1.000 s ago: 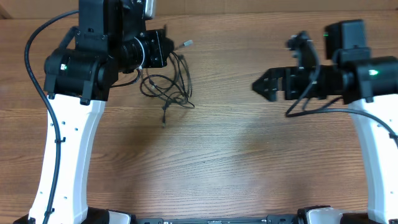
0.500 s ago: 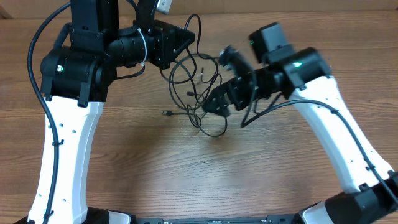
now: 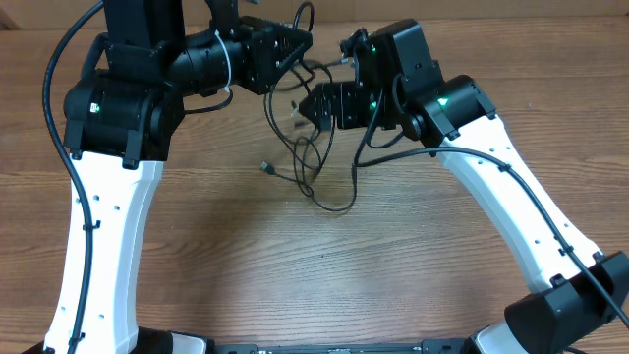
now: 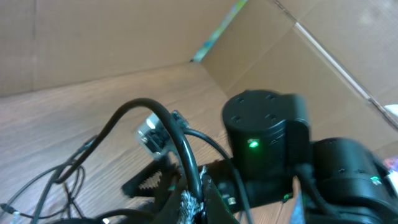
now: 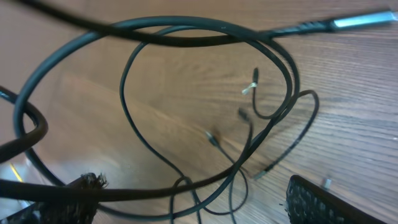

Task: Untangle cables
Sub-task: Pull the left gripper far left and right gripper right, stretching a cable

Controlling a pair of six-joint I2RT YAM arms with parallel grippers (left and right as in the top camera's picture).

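Observation:
The cables (image 3: pixel 313 162) are thin black cords in a tangle, hanging from my left gripper (image 3: pixel 292 43) down to the wooden table, where a loop (image 3: pixel 334 197) and a small plug (image 3: pixel 265 169) rest. In the left wrist view my left gripper (image 4: pixel 196 194) is shut on one black cord (image 4: pixel 180 140). My right gripper (image 3: pixel 314 105) sits just right of the hanging strands. In the right wrist view the right gripper (image 5: pixel 199 199) is open, with cable loops (image 5: pixel 205 180) running across the gap between its fingers (image 5: pixel 317 199). A silvery plug end (image 5: pixel 367 20) lies at the top right.
The right arm's dark wrist housing (image 4: pixel 267 149) with a green light fills the left wrist view close to my left gripper. A cardboard wall (image 4: pixel 298 68) stands behind the table. The thick black arm wire (image 3: pixel 59 88) curves along the left arm.
The right arm swung in from the right side to the hanging cables beside the left gripper. The left gripper has carried the bundle up and to the right, and the cords now hang longer.

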